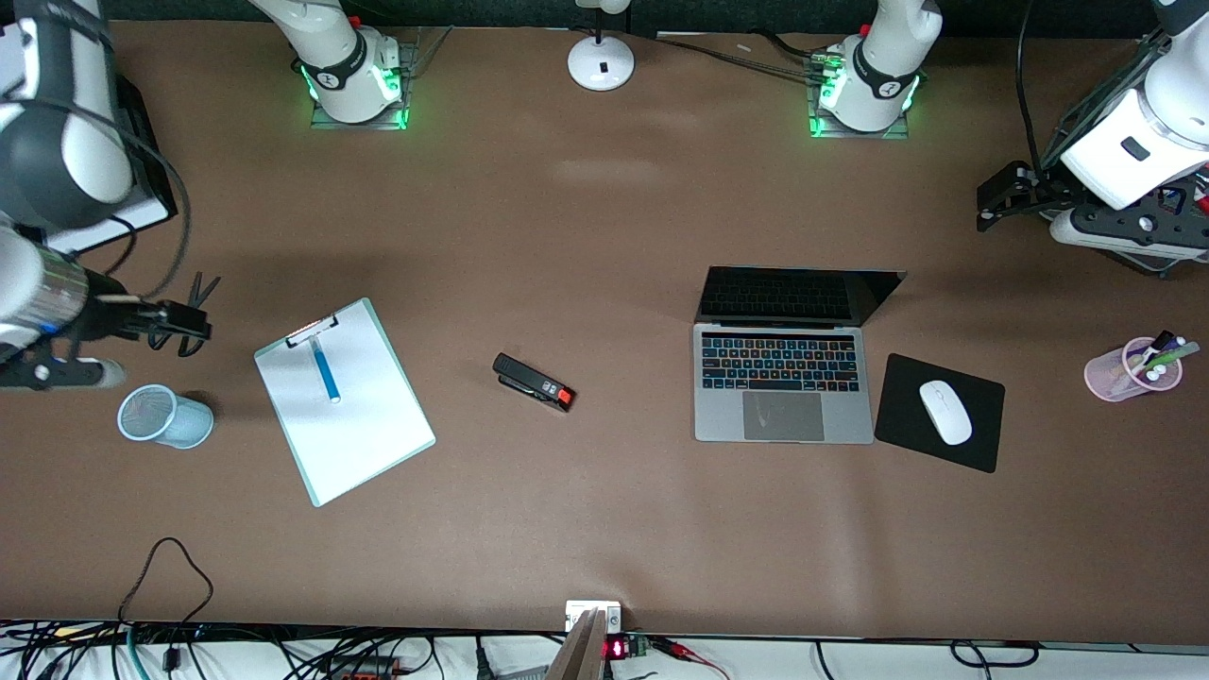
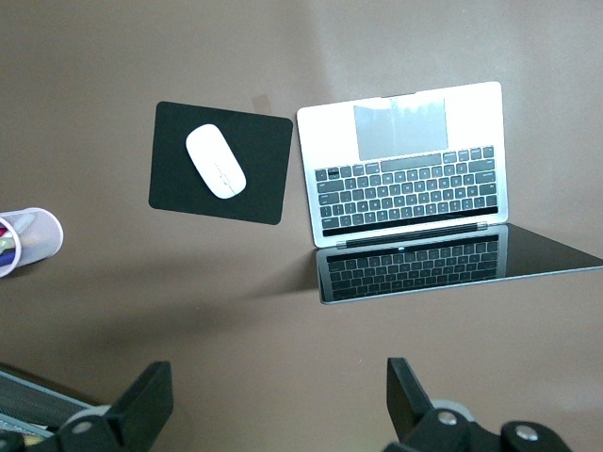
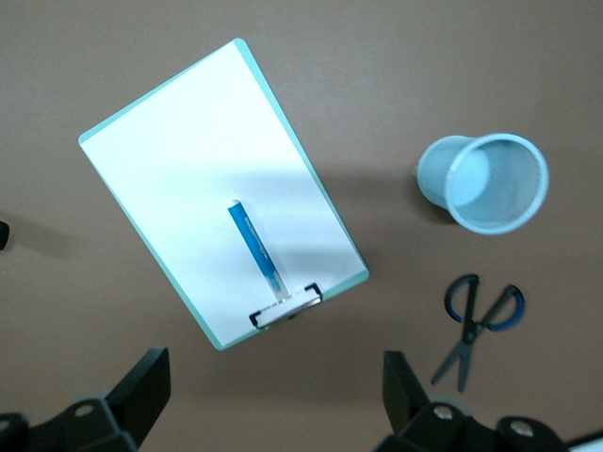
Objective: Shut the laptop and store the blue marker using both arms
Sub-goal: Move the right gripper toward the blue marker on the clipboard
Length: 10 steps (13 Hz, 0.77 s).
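The laptop [image 1: 782, 378] lies open on the table, its dark screen tilted back; it also shows in the left wrist view [image 2: 405, 179]. The blue marker [image 1: 326, 370] lies on a white clipboard [image 1: 359, 425], and both show in the right wrist view, marker [image 3: 254, 250] and clipboard [image 3: 179, 141]. My left gripper [image 1: 992, 198] is open and empty, up over bare table toward the left arm's end, apart from the laptop; its fingers [image 2: 151, 400] are wide. My right gripper [image 1: 194, 323] is open and empty over the scissors beside the clipboard; its fingers [image 3: 141, 386] are wide.
A blue mesh cup [image 1: 165, 416] and scissors [image 3: 476, 320] lie beside the clipboard. A black stapler [image 1: 534, 381] lies mid-table. A white mouse [image 1: 945, 412] sits on a black mouse pad [image 1: 902, 416] beside the laptop. A pink pen cup [image 1: 1129, 368] stands toward the left arm's end. A lamp base [image 1: 601, 62] stands between the arm bases.
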Each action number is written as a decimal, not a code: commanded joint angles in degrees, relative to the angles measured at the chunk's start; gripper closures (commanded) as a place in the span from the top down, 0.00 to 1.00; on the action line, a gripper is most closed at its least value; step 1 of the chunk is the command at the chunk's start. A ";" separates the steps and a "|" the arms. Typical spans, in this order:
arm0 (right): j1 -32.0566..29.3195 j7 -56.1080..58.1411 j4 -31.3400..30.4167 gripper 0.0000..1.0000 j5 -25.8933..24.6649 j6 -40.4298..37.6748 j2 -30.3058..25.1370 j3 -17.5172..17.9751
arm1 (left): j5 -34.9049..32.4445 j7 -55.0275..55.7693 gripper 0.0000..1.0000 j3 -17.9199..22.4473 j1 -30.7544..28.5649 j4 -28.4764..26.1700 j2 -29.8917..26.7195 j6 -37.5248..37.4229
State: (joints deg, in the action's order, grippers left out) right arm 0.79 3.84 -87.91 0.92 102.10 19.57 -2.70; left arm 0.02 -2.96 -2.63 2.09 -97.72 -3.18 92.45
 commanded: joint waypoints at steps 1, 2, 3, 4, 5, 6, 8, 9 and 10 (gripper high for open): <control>2.09 1.52 0.20 1.00 0.58 2.31 2.05 0.06 | -1.08 -1.35 1.00 -0.10 -0.07 0.86 -0.07 -0.96; 2.89 1.43 0.29 1.00 0.40 2.40 3.36 0.06 | -1.08 -1.35 1.00 -0.10 -0.07 0.77 -0.07 -1.05; 3.07 1.43 0.29 1.00 0.49 3.10 4.59 0.06 | -1.08 -1.35 1.00 -0.10 -0.07 0.77 -0.07 -0.96; 3.42 1.52 0.29 1.00 0.49 5.20 5.65 0.06 | -1.08 -1.35 1.00 -0.10 -0.07 0.86 -0.07 -0.96; 3.60 1.60 0.29 1.00 0.49 7.13 6.88 0.06 | -1.08 -1.35 1.00 -0.10 -0.07 0.86 -0.07 -0.96; 3.69 2.47 0.20 1.00 0.49 8.72 8.20 0.06 | -1.08 -1.35 1.00 -0.10 -0.07 0.86 -0.07 -0.96; 3.86 6.06 0.20 1.00 0.58 12.06 10.66 0.06 | -1.08 -1.35 1.00 -0.10 -0.07 0.86 0.02 -0.96; 3.69 7.91 0.11 1.00 0.67 13.20 11.80 0.06 | -1.08 -1.35 1.00 -0.10 -0.07 0.86 0.02 -0.96; 3.60 9.15 0.11 1.00 0.75 14.17 12.86 0.06 | -1.08 -1.26 1.00 -0.10 -0.07 0.86 0.02 -0.96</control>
State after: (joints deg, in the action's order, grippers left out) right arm 4.58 9.77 -88.03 0.97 114.50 30.85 -2.57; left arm 0.02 -2.96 -2.63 2.09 -97.66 -3.19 92.37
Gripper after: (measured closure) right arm 0.000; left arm 0.000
